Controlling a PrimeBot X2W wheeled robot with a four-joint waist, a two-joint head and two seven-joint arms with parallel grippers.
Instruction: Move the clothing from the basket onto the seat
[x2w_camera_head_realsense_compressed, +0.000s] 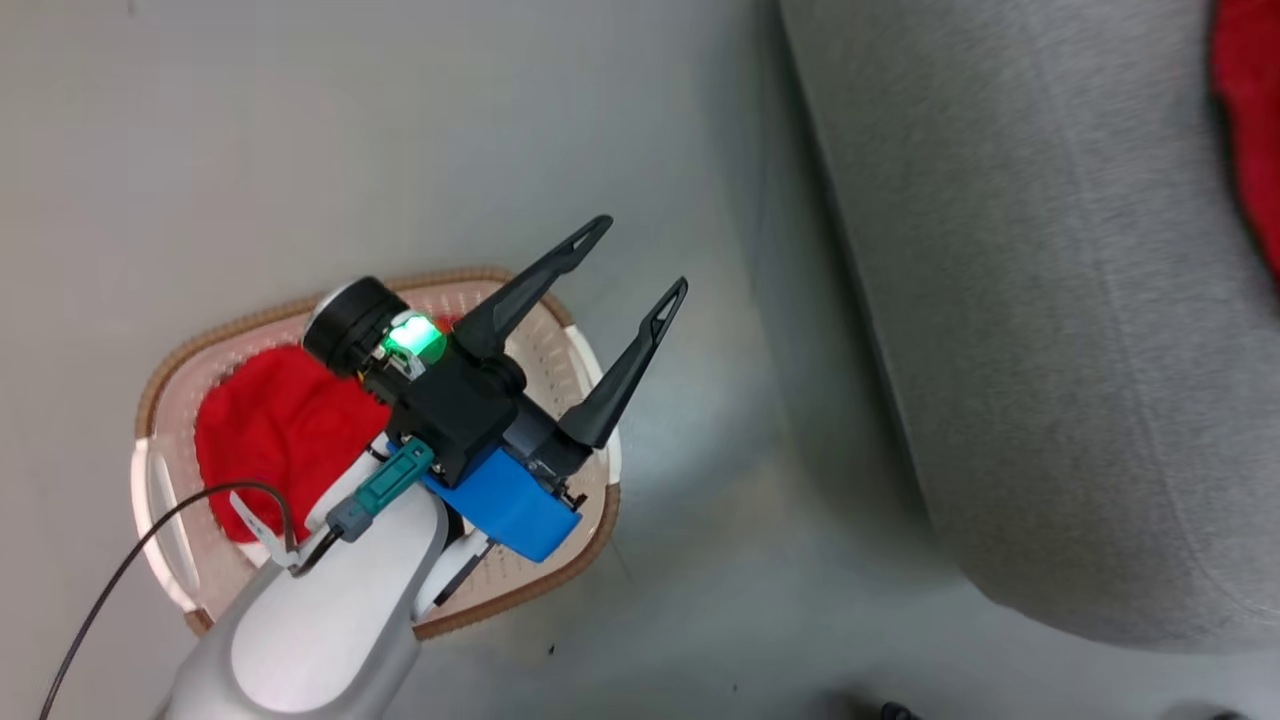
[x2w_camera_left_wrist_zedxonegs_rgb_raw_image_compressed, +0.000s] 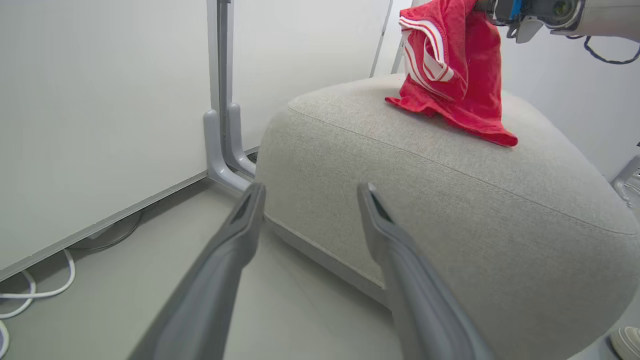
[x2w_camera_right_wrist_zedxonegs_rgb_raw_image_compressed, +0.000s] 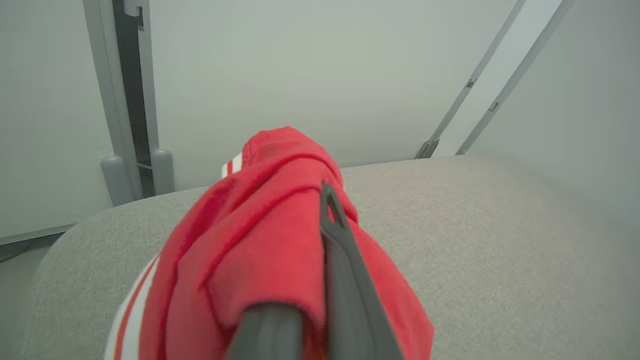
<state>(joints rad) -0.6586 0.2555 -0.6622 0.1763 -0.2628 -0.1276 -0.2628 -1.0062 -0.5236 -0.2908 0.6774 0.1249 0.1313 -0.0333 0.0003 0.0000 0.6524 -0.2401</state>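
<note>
Clothing, head view: one soft red crumpled garment (x2w_camera_head_realsense_compressed: 270, 430) lies inside the cream-white perforated plastic basket with a brown woven-look rim (x2w_camera_head_realsense_compressed: 440, 278). The basket stands on the grey floor (x2w_camera_head_realsense_compressed: 300, 150) beside the large grey fabric-upholstered seat (x2w_camera_head_realsense_compressed: 1050, 350). A second red garment (x2w_camera_head_realsense_compressed: 1245, 120) shows over the seat at the right edge.
Left tool, head view: the left tool (x2w_camera_head_realsense_compressed: 640, 255) hangs above the basket with its two dark fingers spread and nothing between them. It is probably placed there so it can go down for the garment inside.
Seat, left wrist view: the seat's rounded corner and stitched seam lie just ahead of the spread fingers, with the floor beneath.
Right tool, left wrist view: the right tool (x2w_camera_left_wrist_zedxonegs_rgb_raw_image_compressed: 482, 6) grips the second red garment from above. White stripe trim is visible, and the lower hem rests on the seat top, so the seat bears part of the cloth.
Right tool, right wrist view: its fingers are pressed together on bunched red cloth, which drapes over one of them. The seat is directly below, so letting go here should leave the garment on it.
Progress: one garment is nearly placed and one is not yet lifted.
</note>
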